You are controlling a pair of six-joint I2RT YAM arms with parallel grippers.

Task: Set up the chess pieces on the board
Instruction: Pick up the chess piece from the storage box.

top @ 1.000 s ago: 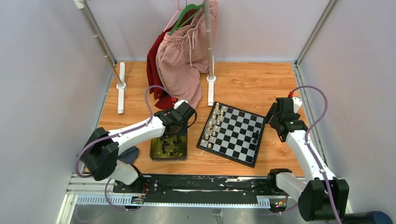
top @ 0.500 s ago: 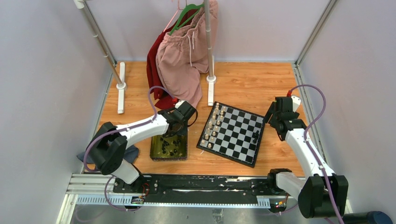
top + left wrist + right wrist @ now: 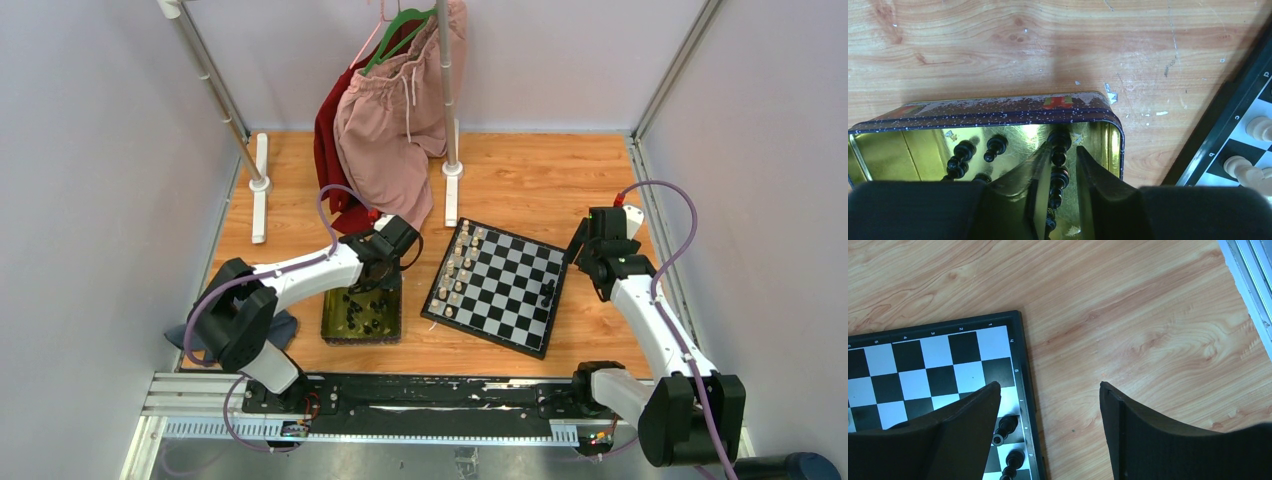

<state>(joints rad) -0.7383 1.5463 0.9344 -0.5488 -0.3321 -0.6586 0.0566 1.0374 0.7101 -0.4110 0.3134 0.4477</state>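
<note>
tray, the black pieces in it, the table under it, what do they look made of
The tray looks like thin metal tin: mirror-bright gold inside that reflects the pieces, dark printed outside. The table looks like wood or wood-look laminate, with grain, knots and scuffs, fairly matt. The black pieces are probably glossy plastic, by their sheen.

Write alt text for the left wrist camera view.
The left pincer reaches into a shiny gold tray, its narrowly parted jaws either side of a black chess piece near the tray's right wall. More black pieces sit further left in the tray, and a corner of the board with cream pieces shows at right on the wooden table.
</note>
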